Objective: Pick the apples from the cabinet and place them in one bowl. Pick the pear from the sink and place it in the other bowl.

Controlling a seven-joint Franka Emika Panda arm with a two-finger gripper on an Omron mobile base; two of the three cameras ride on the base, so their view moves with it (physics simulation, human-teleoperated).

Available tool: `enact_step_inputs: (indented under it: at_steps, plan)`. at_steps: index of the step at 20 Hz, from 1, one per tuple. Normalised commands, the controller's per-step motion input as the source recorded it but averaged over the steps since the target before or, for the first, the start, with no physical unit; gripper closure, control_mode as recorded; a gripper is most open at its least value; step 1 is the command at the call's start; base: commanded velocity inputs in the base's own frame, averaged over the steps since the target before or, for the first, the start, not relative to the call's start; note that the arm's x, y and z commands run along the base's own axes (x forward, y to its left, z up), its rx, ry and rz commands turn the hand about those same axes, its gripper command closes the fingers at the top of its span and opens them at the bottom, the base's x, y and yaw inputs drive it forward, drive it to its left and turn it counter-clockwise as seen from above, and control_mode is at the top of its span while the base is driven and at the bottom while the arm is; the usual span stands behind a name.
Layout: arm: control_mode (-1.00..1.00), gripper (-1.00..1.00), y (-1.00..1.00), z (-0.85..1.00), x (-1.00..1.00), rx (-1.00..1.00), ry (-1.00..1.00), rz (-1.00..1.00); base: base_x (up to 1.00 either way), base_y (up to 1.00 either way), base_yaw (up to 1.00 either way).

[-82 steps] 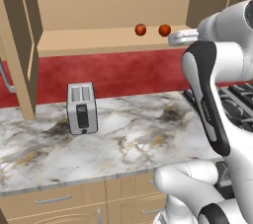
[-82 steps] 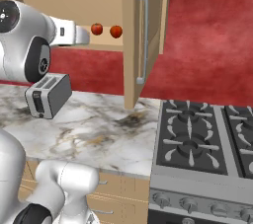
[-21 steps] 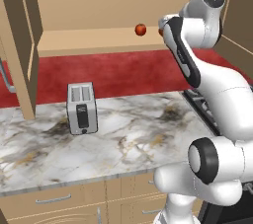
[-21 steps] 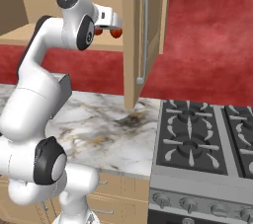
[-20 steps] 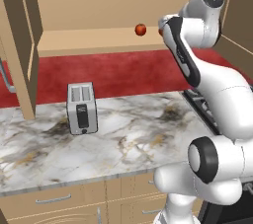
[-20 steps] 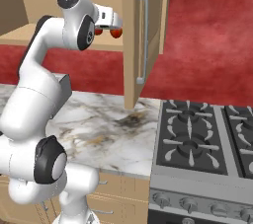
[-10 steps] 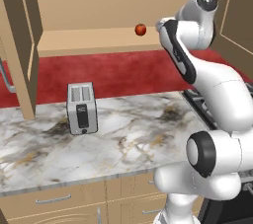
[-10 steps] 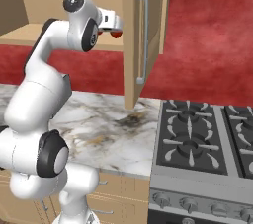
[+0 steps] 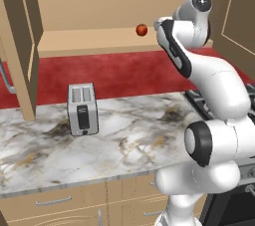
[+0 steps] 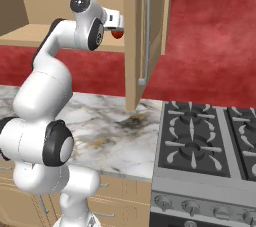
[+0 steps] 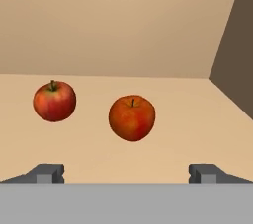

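Hand view is showing two red apples sitting on the tan shelf of the cabinet (image 11: 123, 25): the nearer apple (image 11: 132, 118) is lying straight ahead between the fingertips (image 11: 49, 172), and the farther apple (image 11: 54, 100) is resting to its left, apart from it. The gripper (image 11: 126, 173) is hovering just short of the nearer apple with its jaws spread wide, pinching nothing (both tips are standing well clear of the fruit). Left base view is showing the white arm reaching up into the open cabinet, the left apple peeking beside the wrist. Below, a silver toaster (image 9: 82, 109) is standing on the marble desk (image 9: 124, 140), and right base view is showing a stove (image 10: 210, 146) at the desk's right end.
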Motion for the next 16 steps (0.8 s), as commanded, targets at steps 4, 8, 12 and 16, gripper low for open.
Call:
enact_step_inputs:
  at_steps: [4, 8, 12, 16]
  plan:
    - [-1.0, -1.0, -0.14, 0.0, 0.11, 0.0, 0.0, 0.0, 0.0, 0.0, 0.0]
    - [-1.0, -1.0, -0.09, 0.0, 0.15, 0.0, 0.0, 0.0, 0.0, 0.0, 0.0]
    - [-1.0, -1.0, -0.02, 0.0, 0.25, 0.0, 0.02, 0.0, 0.0, 0.0, 0.0]
    - [-1.0, -1.0, 0.0, -0.02, 0.31, 0.0, 0.04, 0.0, 0.0, 0.0, 0.0]
